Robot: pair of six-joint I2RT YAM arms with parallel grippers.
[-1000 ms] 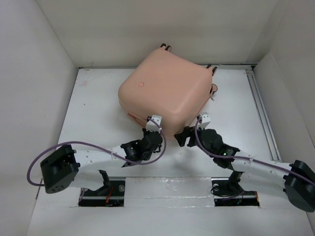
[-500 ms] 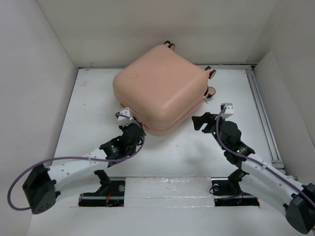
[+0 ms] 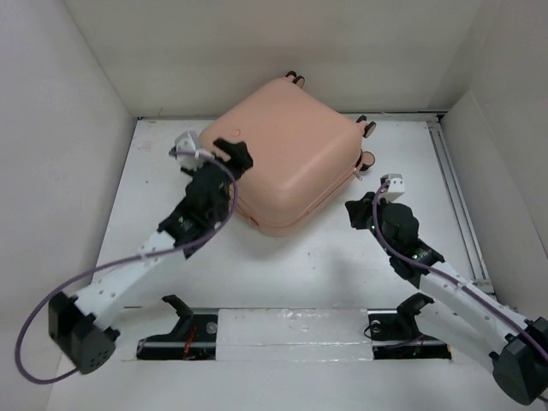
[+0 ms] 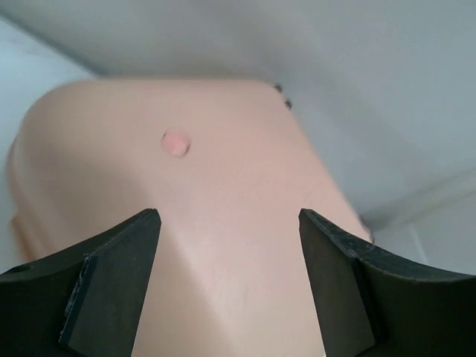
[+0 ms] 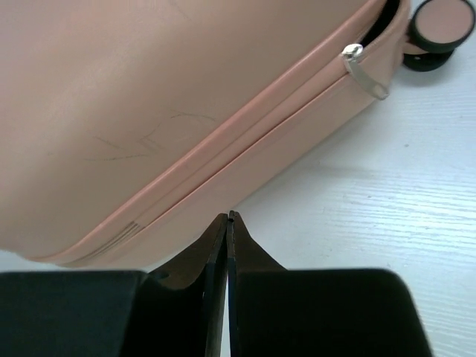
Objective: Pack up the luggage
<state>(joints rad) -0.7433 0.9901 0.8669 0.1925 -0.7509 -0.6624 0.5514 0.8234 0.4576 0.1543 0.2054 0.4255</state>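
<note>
The luggage [image 3: 295, 167] is a pale peach-pink hard-shell suitcase lying closed on the white table [image 3: 308, 265], turned at an angle. My left gripper [image 3: 237, 155] hovers open over its left top corner. In the left wrist view the left gripper [image 4: 229, 223] has only the lid [image 4: 223, 186] and its small round button [image 4: 176, 143] between its spread jaws. My right gripper [image 3: 354, 214] is shut on nothing, just off the suitcase's near-right side. In the right wrist view the right gripper [image 5: 227, 217] points at the zipper seam [image 5: 245, 141], with the silver zipper pull [image 5: 364, 71] further right.
Caster wheels [image 3: 369, 128] stick out at the suitcase's far and right corners, one of them close in the right wrist view [image 5: 439, 22]. White walls box the table in on three sides. A metal rail [image 3: 454, 197] runs along the right edge. The arm bases [image 3: 180, 330] sit at the near edge.
The suitcase shifted left and back early on. My left arm swung from its near edge up to the left top corner and opened. My right gripper drew back right and shut.
</note>
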